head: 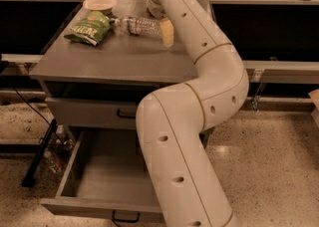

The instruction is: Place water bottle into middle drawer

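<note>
The water bottle point(138, 25) lies on its side on the grey cabinet's top, with its white cap pointing left. My gripper point(166, 31) is at the bottle's right end, low over the cabinet top and mostly hidden behind my own arm point(199, 101). The middle drawer point(99, 176) stands pulled out at the cabinet's foot. It is a plain grey tray with nothing in it and a black handle point(125, 217) on its front. My arm crosses over its right half.
A green chip bag point(89, 27) and a pale bowl point(99, 4) lie on the cabinet top left of the bottle. A shut drawer front point(89, 114) sits above the open drawer. A black stand leg point(39, 156) and small clutter are on the floor to the left.
</note>
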Available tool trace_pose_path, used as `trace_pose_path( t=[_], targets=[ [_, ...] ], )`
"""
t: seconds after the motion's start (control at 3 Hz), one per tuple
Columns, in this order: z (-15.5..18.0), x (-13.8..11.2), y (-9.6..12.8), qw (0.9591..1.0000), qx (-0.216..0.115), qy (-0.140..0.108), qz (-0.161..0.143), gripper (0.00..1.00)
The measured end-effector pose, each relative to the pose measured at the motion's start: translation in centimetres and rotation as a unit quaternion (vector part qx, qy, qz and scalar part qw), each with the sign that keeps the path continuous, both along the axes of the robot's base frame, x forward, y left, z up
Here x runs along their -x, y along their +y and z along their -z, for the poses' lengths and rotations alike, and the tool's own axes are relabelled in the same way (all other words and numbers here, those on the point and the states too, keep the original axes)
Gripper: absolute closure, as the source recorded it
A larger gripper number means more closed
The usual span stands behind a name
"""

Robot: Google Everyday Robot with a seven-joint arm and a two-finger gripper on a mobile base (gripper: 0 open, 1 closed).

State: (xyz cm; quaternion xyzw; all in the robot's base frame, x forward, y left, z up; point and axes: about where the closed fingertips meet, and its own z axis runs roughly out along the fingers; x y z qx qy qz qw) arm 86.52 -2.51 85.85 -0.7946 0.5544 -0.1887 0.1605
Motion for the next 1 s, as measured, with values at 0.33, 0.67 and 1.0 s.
trace_pose_path(
  t=[0.33,0.67,1.0],
  targets=[
    [0.0,0.0,0.0,1.0000,0.000,0.000,0.000,0.00],
    [-0.7,-0.9,1.2,0.9994,-0.010,-0.023,-0.024,0.00],
    [-1.3,-1.4,2.5,0.9984,-0.012,-0.037,-0.042,0.00]
  ],
)
